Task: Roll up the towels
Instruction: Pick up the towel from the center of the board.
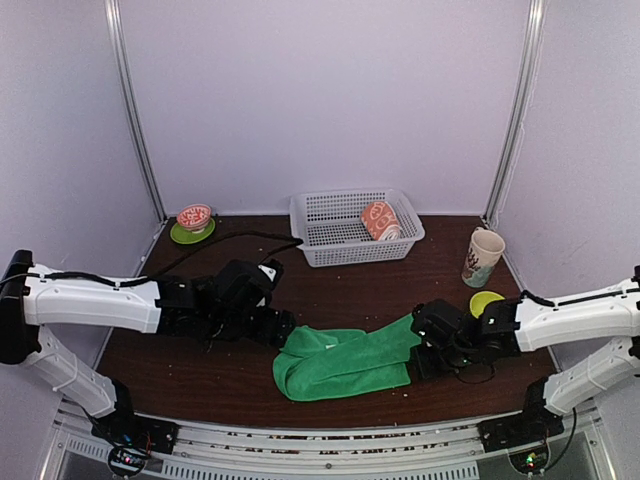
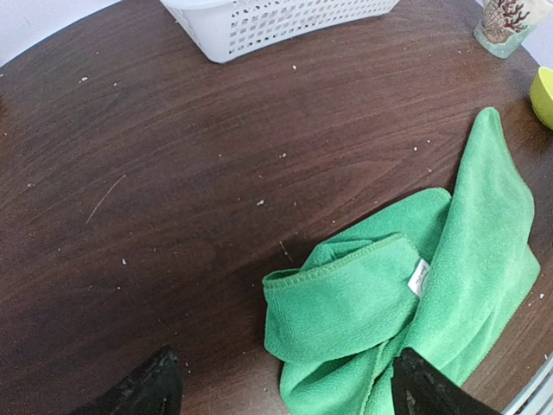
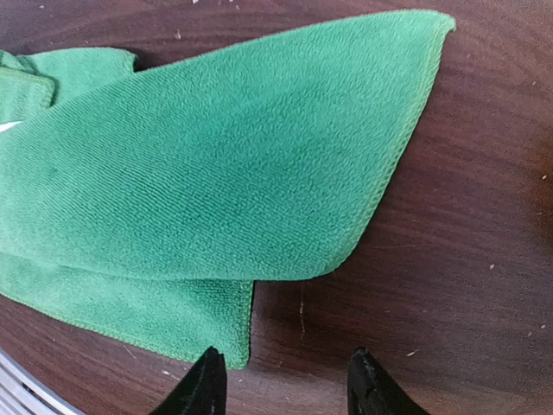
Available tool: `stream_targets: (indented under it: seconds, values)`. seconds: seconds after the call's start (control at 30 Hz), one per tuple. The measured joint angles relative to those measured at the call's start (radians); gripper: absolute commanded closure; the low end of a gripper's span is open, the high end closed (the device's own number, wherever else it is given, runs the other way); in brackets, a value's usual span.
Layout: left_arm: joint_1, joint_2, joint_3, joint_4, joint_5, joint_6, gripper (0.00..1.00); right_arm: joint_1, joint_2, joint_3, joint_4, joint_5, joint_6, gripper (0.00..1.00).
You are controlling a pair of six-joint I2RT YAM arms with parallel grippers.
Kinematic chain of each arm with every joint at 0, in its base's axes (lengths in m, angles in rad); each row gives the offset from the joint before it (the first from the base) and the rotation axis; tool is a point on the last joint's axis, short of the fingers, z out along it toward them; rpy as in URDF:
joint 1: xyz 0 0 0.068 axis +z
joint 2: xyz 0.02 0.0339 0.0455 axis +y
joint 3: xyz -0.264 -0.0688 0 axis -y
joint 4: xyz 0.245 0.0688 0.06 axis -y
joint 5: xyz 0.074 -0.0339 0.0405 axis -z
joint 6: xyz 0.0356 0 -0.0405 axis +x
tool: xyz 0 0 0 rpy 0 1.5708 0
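Lying rumpled and partly folded on the dark counter (image 1: 200, 375), the green towel (image 1: 345, 360) stretches between the two arms in the overhead view, with the left gripper (image 1: 282, 332) at its left end and the right gripper (image 1: 425, 352) at its right end. The peach towel (image 1: 380, 220), bundled, sits in the white basket (image 1: 330, 235) at the back, well apart from the green one. A cup (image 1: 483, 257) stands to the right and a small bowl (image 1: 194, 216) at the back left. From the left wrist, that gripper's fingers (image 2: 147, 389) stand wide apart and hold nothing, one over bare wood, the other over the green cloth near its white label (image 2: 419, 278). From the right wrist, the fingers (image 3: 203, 385) are parted with bare counter between them, gripping nothing, and the green towel's lower corner lies just beside one finger.
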Motion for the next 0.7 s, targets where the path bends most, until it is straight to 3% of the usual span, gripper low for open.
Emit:
stream_targets:
  seconds: [0.27,0.43,0.53,0.67,0.7]
  values:
    - [0.0,-0.013,-0.021,0.0,-0.001,-0.026,0.14,0.08,0.22,0.076,0.047,0.002,0.076,0.5]
    - [0.0,-0.045,-0.056,-0.001,-0.004,-0.043,0.14,0.118,0.264,0.084,0.048,0.022,0.104,0.58]
    - [0.0,-0.065,-0.071,-0.001,-0.006,-0.052,0.14,0.13,0.272,0.087,0.054,0.026,0.118,0.73]
    - [0.0,-0.085,-0.087,0.0,-0.008,-0.063,0.14,0.138,0.28,0.088,0.084,0.025,0.132,0.99]
    - [0.0,-0.09,-0.091,0.0,-0.008,-0.066,0.14,0.14,0.279,0.085,0.092,0.02,0.142,1.0]
